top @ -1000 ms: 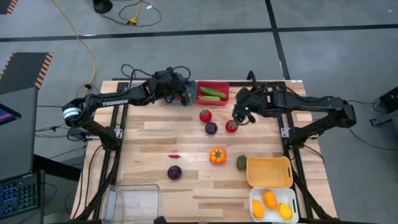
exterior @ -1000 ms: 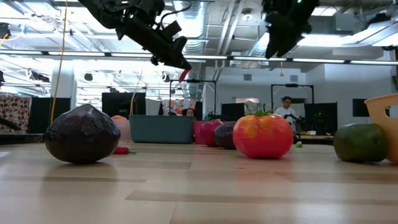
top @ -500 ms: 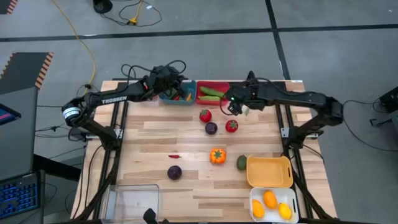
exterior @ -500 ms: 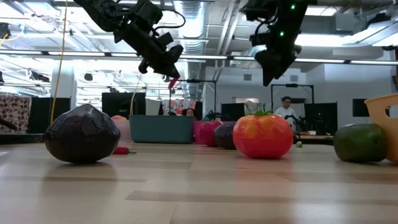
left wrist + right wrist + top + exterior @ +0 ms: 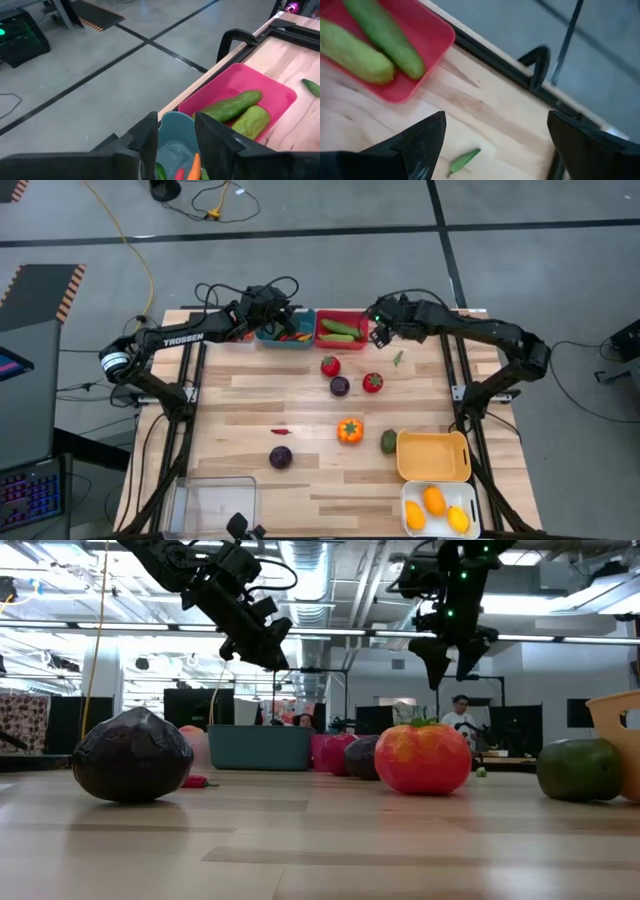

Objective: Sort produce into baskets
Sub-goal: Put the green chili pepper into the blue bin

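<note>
My left gripper [image 5: 273,323] [image 5: 176,120] hangs open over the teal basket [image 5: 290,336], which holds small red, orange and green peppers [image 5: 192,169]. Beside it, the red basket [image 5: 342,340] holds two cucumbers [image 5: 235,105]. My right gripper [image 5: 383,332] [image 5: 496,117] is open wide, above the table's far part next to the red basket. A small green pepper [image 5: 462,160] [image 5: 397,358] lies on the wood below it. Two red tomatoes [image 5: 330,365], a purple round fruit [image 5: 340,386], an orange pepper [image 5: 350,430] and a purple cabbage [image 5: 281,457] sit loose on the table.
A dark green fruit [image 5: 388,442] sits beside the orange-yellow basket [image 5: 433,470]. The white basket [image 5: 412,492] at the near right corner holds orange and yellow fruits. A clear basket [image 5: 213,505] stands at the near left. A small red pepper [image 5: 281,431] lies mid-table.
My left gripper has shifted a little toward the table's left over the teal basket. The small red pepper that hung at its fingertips is gone from them. My right gripper has gone from above the tomatoes toward the far edge and has sunk, staying open.
</note>
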Available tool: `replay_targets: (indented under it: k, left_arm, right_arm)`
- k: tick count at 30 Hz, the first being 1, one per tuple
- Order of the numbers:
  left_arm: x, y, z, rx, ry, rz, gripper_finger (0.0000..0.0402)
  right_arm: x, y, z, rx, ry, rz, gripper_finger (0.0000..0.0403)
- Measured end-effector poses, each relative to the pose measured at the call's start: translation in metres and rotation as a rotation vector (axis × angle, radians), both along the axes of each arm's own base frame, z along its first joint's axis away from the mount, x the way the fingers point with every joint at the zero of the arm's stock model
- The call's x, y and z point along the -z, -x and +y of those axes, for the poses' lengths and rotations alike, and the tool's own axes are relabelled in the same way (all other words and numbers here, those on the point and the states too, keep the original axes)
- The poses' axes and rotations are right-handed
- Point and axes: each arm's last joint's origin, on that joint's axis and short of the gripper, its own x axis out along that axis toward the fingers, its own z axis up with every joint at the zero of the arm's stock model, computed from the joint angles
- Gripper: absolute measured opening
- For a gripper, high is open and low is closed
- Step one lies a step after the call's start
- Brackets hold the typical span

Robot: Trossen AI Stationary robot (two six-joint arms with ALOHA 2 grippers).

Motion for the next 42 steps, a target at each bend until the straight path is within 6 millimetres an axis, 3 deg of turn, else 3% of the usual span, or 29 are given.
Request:
replay_targets:
  k: [8,24,36,42]
  left_arm:
    - [0.0,0.0,0.0,0.001,0.0,0.001,0.0137]
    - [0.0,0.0,0.0,0.001,0.001,0.001,0.0138]
    - [0.0,-0.001,-0.001,0.031,0.013,-0.007,0.0137]
    - [0.0,-0.001,-0.001,0.032,0.014,-0.007,0.0137]
  right_arm:
    - [0.008,0.011,-0.015,0.06,-0.158,-0.08,0.0374]
    - [0.057,0.029,0.001,0.492,-0.257,-0.179,0.0371]
    - [0.091,0.031,0.024,0.631,-0.26,-0.248,0.0334]
    - [0.107,0.036,0.025,0.675,-0.251,-0.297,0.0325]
